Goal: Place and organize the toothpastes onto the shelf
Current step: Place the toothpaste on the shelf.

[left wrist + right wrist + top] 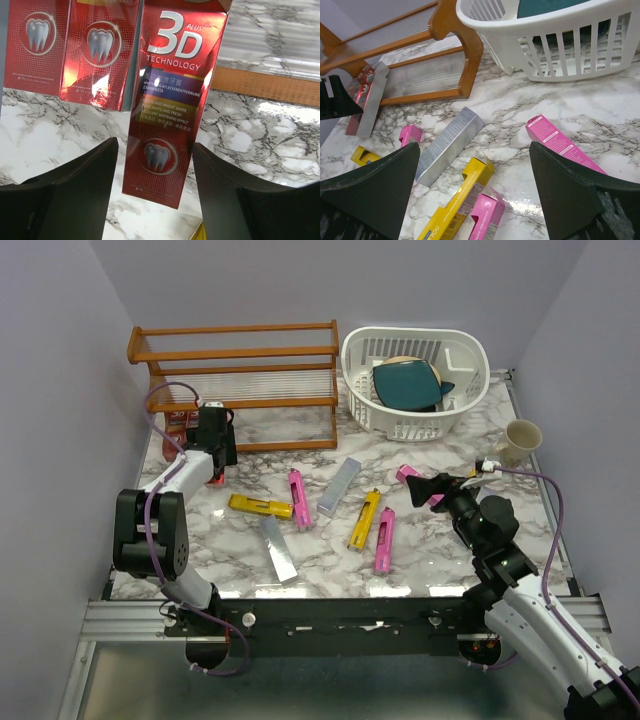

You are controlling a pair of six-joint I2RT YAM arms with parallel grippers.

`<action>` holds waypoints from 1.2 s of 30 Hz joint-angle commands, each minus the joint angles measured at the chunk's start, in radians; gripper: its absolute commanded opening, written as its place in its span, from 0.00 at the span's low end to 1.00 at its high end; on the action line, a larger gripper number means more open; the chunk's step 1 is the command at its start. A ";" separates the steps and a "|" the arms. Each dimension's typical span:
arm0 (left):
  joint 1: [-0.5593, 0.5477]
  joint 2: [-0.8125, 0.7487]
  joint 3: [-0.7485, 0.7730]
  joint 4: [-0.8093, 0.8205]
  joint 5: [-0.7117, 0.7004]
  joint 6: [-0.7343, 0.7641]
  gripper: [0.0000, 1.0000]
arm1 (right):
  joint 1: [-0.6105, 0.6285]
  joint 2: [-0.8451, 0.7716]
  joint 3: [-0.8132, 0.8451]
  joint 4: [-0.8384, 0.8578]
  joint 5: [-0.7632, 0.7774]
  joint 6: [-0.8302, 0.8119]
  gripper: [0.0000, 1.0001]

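L claw [155,150] spread, fingers either side of a red 3D toothpaste carton [170,90], w/ a gap showing on its left. Carton sits on marble tabletop [40,130] beside 2 more red cartons [100,50], by the left end of the wooden shelf [240,345]. R claw [475,147] wide apart, nothing in it, over loose ones: silver carton [450,145], yellow carton [462,197], pink carton [560,145]. 7 lie mid-table, apart from shelf. White basket [460,390] just right of shelf.
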 commanded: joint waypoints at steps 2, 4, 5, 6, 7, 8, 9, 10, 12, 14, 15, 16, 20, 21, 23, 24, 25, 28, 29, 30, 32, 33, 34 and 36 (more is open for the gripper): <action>0.005 -0.080 -0.020 -0.019 -0.012 -0.124 0.77 | -0.002 0.003 -0.004 0.026 -0.014 -0.004 0.99; 0.005 -0.148 -0.056 -0.032 -0.015 -0.228 0.84 | -0.002 0.003 -0.004 0.026 -0.014 -0.004 0.99; 0.005 -0.174 -0.068 -0.045 -0.023 -0.268 0.86 | -0.002 0.003 -0.004 0.028 -0.016 -0.003 0.99; 0.005 -0.221 -0.091 -0.053 -0.029 -0.361 0.89 | -0.002 0.005 -0.004 0.029 -0.017 -0.004 0.99; 0.005 -0.246 -0.105 -0.064 -0.041 -0.411 0.91 | -0.003 0.003 -0.006 0.029 -0.017 -0.001 0.99; 0.007 -0.269 -0.122 -0.070 -0.040 -0.464 0.93 | -0.002 0.003 -0.006 0.029 -0.017 -0.001 0.99; 0.007 -0.310 -0.166 -0.070 -0.033 -0.508 0.96 | -0.002 0.005 -0.006 0.031 -0.019 -0.001 0.99; 0.008 -0.329 -0.189 -0.070 -0.026 -0.608 0.97 | -0.002 0.005 -0.007 0.031 -0.017 -0.001 0.99; 0.008 -0.378 -0.261 -0.061 -0.020 -0.693 0.97 | -0.002 0.005 -0.007 0.031 -0.019 0.000 0.99; 0.011 -0.401 -0.301 -0.047 -0.018 -0.811 0.97 | -0.002 0.003 -0.006 0.031 -0.017 0.000 0.99; 0.011 -0.420 -0.335 -0.042 -0.020 -0.847 0.94 | -0.002 0.003 -0.006 0.029 -0.017 0.000 0.99; 0.013 -0.426 -0.349 -0.035 -0.024 -0.873 0.92 | -0.002 0.003 -0.006 0.029 -0.017 0.000 0.99; 0.025 -0.453 -0.428 0.092 -0.018 -0.965 0.86 | -0.002 0.002 -0.006 0.031 -0.017 0.000 0.99; 0.037 -0.470 -0.476 0.135 -0.007 -0.973 0.84 | -0.002 0.002 -0.006 0.029 -0.017 -0.001 0.99; 0.051 -0.487 -0.530 0.218 -0.006 -0.988 0.82 | -0.002 -0.001 -0.007 0.029 -0.017 0.000 0.99; 0.063 -0.490 -0.569 0.294 0.009 -0.999 0.81 | -0.002 -0.001 -0.007 0.029 -0.019 0.000 0.99; 0.063 -0.487 -0.583 0.324 0.022 -1.000 0.80 | -0.002 -0.001 -0.007 0.031 -0.019 -0.001 0.99; 0.097 -0.449 -0.602 0.395 0.057 -0.999 0.80 | -0.002 0.002 -0.009 0.034 -0.020 0.002 0.99; 0.103 -0.438 -0.606 0.410 0.065 -0.999 0.80 | -0.003 0.002 -0.009 0.034 -0.022 0.001 0.99; 0.105 -0.418 -0.614 0.451 0.069 -0.999 0.79 | -0.002 0.002 -0.007 0.034 -0.022 -0.001 0.99; 0.117 -0.398 -0.622 0.491 0.083 -1.002 0.78 | -0.002 0.000 -0.009 0.034 -0.022 0.000 0.99; 0.122 -0.378 -0.625 0.522 0.089 -1.005 0.77 | -0.002 0.000 -0.009 0.034 -0.022 0.000 0.99; 0.125 -0.369 -0.626 0.540 0.095 -1.005 0.76 | -0.002 0.000 -0.009 0.034 -0.022 0.002 0.99; 0.128 -0.337 -0.620 0.580 0.114 -1.003 0.75 | -0.002 0.003 -0.009 0.035 -0.023 0.000 0.99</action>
